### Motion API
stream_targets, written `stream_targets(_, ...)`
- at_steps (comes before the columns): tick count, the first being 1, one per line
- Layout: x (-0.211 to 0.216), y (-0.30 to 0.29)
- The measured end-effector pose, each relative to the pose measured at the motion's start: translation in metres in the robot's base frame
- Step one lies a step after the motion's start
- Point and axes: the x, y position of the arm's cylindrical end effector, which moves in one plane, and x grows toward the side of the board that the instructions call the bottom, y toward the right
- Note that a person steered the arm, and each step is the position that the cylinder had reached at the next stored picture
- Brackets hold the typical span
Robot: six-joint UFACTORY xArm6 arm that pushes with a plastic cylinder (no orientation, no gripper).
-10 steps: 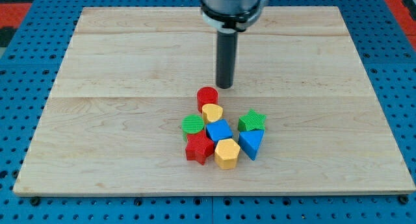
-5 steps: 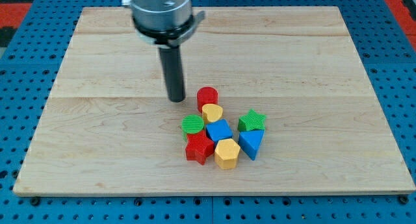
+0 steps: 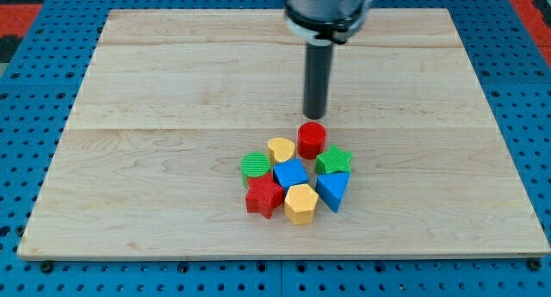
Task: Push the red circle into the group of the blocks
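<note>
red circle (image 3: 312, 139) sits at the top of the cluster of blocks, just below my tip (image 3: 315, 116) in the view, with a thin strip of bare wood showing between the two, so they look apart rather than touching. my tip is the lower end of a straight dark rod that hangs upright from a grey and black mount at the view's top; it has no jaws, grasps nothing and is moving near board height, a hair toward the view's right of the circle's middle. the circle lies between the yellow heart (image 3: 281, 149) on the view's left and the green star (image 3: 333, 161) on the view's lower right, close to both, though i cannot tell whether it truly touches either. below it is the blue cube (image 3: 291, 173), which meets the heart's lower edge. green circle (image 3: 254, 165) lies at the cluster's left edge, with the red star (image 3: 264, 196) under it, the yellow hexagon (image 3: 300, 202) at the bottom middle and the blue triangle (image 3: 333, 190) at the bottom right beneath the green star. all the blocks stand on the pale wooden board (image 3: 129, 159), a little right of and below its centre, and the board rests on a blue pegboard (image 3: 26, 116) dotted with holes.
</note>
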Motion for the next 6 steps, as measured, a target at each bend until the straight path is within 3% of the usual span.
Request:
stream_targets(1,0.019,0.012)
stream_targets(4,0.042,-0.028)
stream_targets(6,0.04,-0.016)
